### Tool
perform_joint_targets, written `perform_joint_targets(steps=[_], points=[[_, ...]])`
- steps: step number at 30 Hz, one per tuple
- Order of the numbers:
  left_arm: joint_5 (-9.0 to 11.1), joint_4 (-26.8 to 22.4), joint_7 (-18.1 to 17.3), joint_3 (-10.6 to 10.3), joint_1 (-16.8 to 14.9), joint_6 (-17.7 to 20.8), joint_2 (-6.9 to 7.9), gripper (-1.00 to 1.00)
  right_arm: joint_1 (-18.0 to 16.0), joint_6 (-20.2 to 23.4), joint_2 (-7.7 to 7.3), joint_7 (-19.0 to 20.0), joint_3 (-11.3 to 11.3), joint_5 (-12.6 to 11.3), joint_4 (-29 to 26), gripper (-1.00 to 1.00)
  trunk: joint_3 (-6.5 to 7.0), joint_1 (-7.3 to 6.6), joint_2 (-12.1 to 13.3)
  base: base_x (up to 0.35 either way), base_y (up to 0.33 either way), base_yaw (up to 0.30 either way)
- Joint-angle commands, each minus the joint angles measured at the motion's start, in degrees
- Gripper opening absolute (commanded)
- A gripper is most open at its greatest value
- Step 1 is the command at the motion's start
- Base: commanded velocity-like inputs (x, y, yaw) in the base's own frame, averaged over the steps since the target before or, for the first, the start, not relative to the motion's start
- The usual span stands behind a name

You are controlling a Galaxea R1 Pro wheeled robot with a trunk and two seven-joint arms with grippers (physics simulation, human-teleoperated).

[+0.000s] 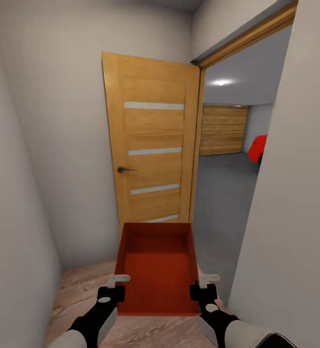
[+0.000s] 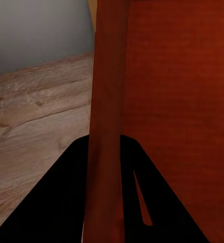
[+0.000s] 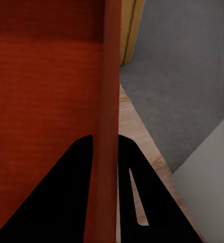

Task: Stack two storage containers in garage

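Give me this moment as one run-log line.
place: hallway by open door | carried: bin | left gripper: gripping wall | right gripper: gripping wall | ahead: garage

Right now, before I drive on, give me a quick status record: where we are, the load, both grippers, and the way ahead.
location: wood-floored hallway, at the garage doorway
load: one storage container, held off the floor
left gripper: shut on the container's left wall
right gripper: shut on its right wall
door: open
ahead: grey garage floor, red car partly seen
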Motion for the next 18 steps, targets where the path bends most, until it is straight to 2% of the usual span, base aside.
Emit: perform_joint_targets(steps=[1, 18], points=[[-0.12, -0.45, 0.55, 0.09, -0.05, 0.21, 0.04, -1.00, -0.04, -0.32, 0.02, -0.32, 0.31, -1.51, 0.25, -1.00, -0.09, 0.03, -0.06, 0.213, 0.205, -0.283], [-0.12, -0.53, 0.64, 0.13, -0.05, 0.21, 0.04, -1.00, -0.04, -0.32, 0.02, -0.32, 0.31, -1.51, 0.25, -1.00, -0.09, 0.03, -0.06, 0.180, 0.153, -0.283]])
